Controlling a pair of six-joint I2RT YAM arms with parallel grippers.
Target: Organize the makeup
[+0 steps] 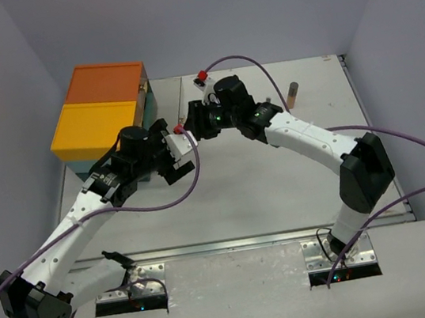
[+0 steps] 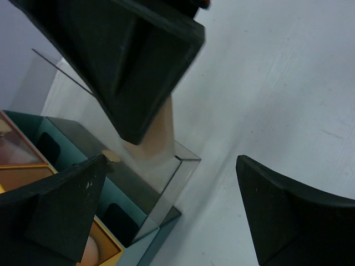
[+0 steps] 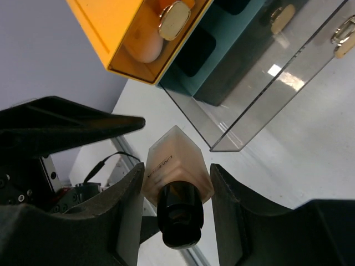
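A frosted peach square-sided bottle (image 3: 176,152) with a glossy black cap is clamped between the two black fingers of the right gripper (image 3: 176,183), cap end toward the wrist, base pointing sideways. The bottle hangs in the air at the near corner of a clear plastic drawer (image 3: 266,83) pulled out from the teal bottom tier of the orange-yellow-teal drawer box (image 1: 102,115). Whether its base touches the drawer wall cannot be told. Just beside it, the left gripper (image 2: 172,166) is held raised before the same drawer with its jaws wide apart and nothing between them. Above the clear drawer, a yellow drawer (image 3: 119,50) stands shut with a rounded peach item (image 3: 145,47) inside, behind a gold knob (image 3: 173,19). Well apart, near the far right of the white table (image 1: 241,187), a tan cylindrical bottle (image 1: 293,95) stands upright, alone.
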